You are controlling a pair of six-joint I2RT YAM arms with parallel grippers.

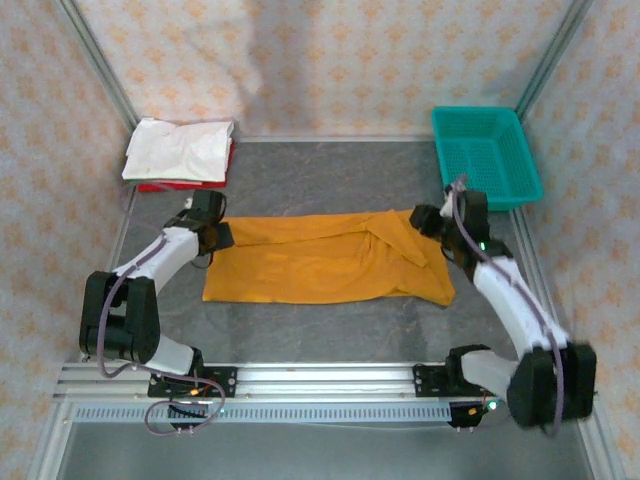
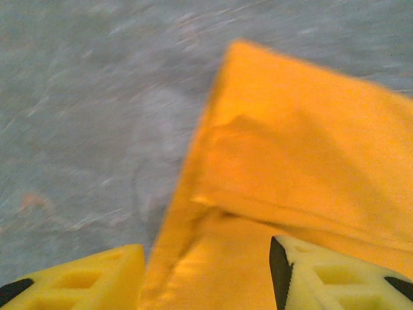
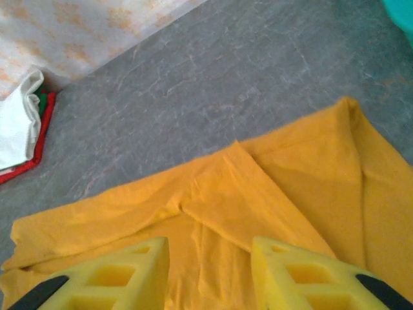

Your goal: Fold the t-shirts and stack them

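Observation:
The mustard-orange t-shirt [image 1: 320,262] lies folded into a long band across the middle of the grey table. My left gripper [image 1: 215,237] hovers at its left end. In the left wrist view the left gripper [image 2: 206,278] is open, and the orange cloth [image 2: 303,161] lies flat below the gap, not pinched. My right gripper [image 1: 432,222] is at the shirt's right end. There the right gripper [image 3: 210,271] also stands open above the folded cloth [image 3: 258,194]. At the back left a folded white t-shirt [image 1: 180,150] rests on a red one [image 1: 160,186].
A teal mesh basket [image 1: 487,155] stands at the back right corner, just behind the right arm. Metal frame rails and patterned walls close in the table on three sides. Bare grey table surface [image 1: 320,180] lies between the orange shirt and the back wall.

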